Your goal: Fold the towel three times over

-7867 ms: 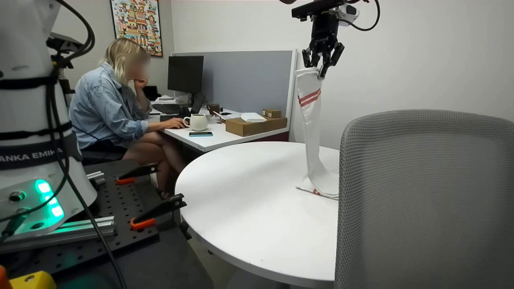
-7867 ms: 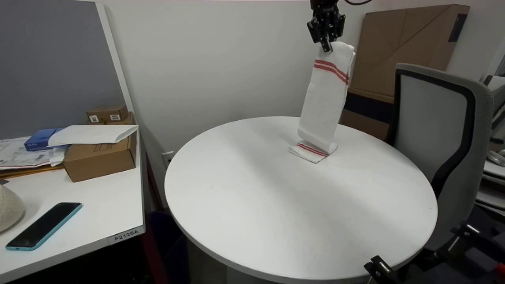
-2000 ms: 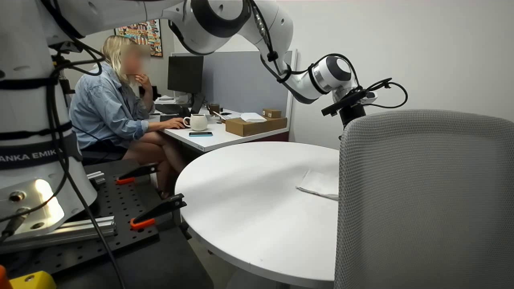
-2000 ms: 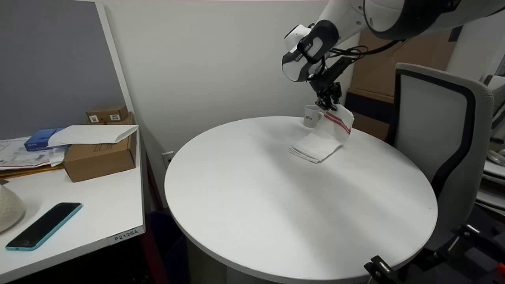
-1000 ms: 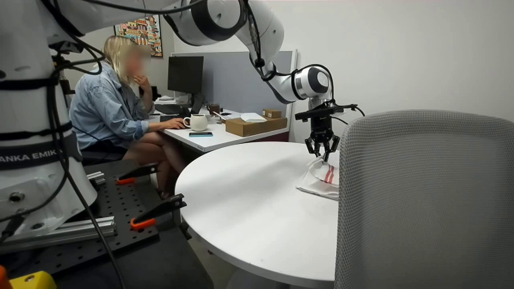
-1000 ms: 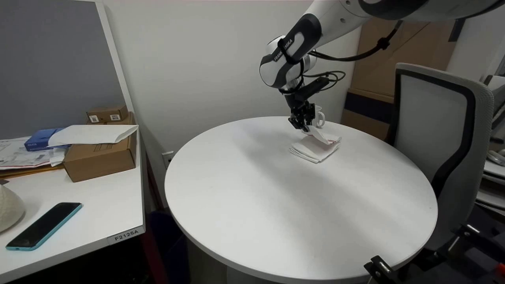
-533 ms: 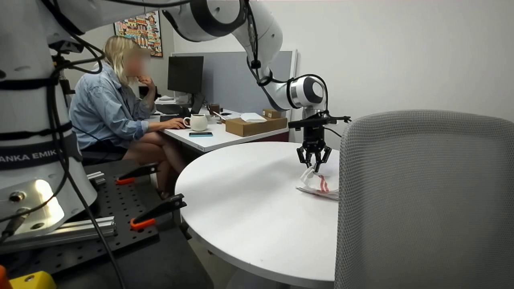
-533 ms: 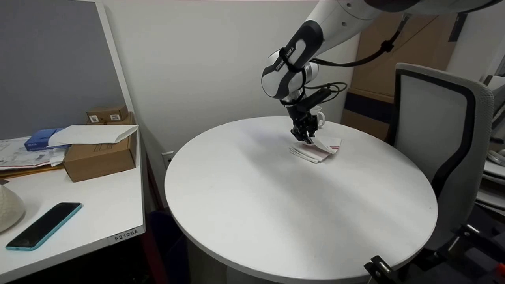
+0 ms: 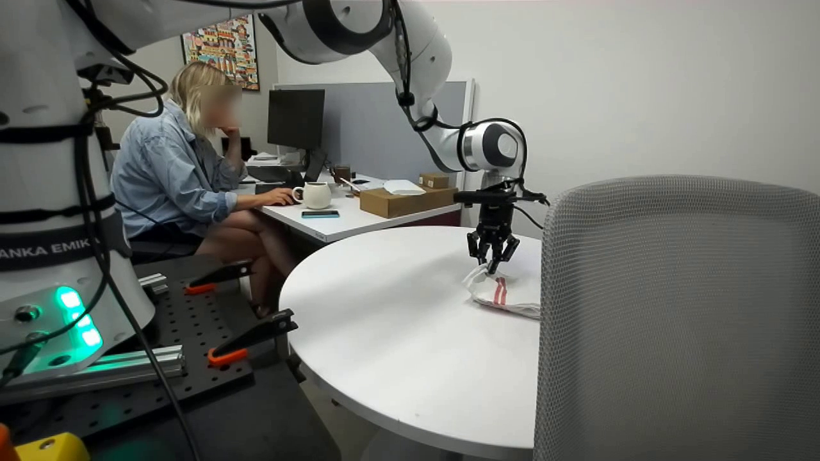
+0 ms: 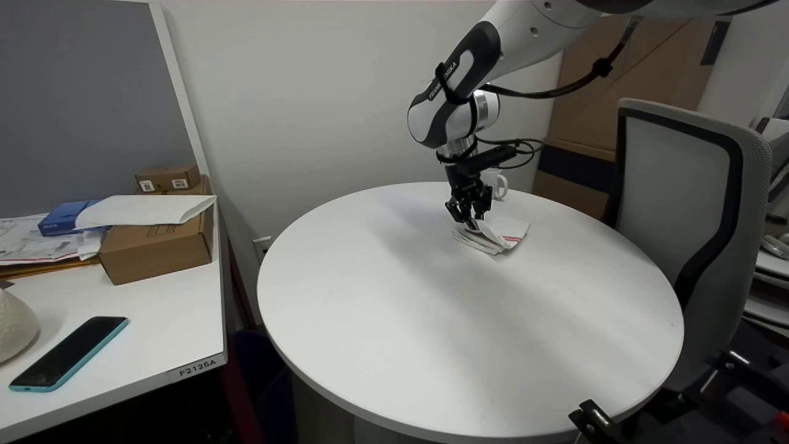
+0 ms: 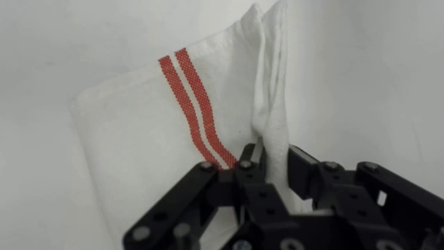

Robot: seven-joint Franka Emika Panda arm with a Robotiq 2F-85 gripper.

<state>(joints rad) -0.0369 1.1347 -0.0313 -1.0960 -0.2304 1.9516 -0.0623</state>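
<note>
Wrist view shows our gripper point(image 11: 276, 156) pinching the towel point(image 11: 131, 135) by an edge. In an exterior view, we see it nearer the far rim of the round table point(image 10: 444, 345), with lots of bare room in front. A mug point(image 10: 492, 180) stands just behind our gripper. In an exterior view, a chair point(image 9: 679, 314) hides some towel.

In an exterior view, towel point(image 10: 508, 226) on table point(image 10: 456, 333), partly within pincer point(image 10: 474, 223), mug point(image 10: 492, 179) behind, desk point(image 10: 166, 308) left, chair point(image 10: 678, 185) right.
</note>
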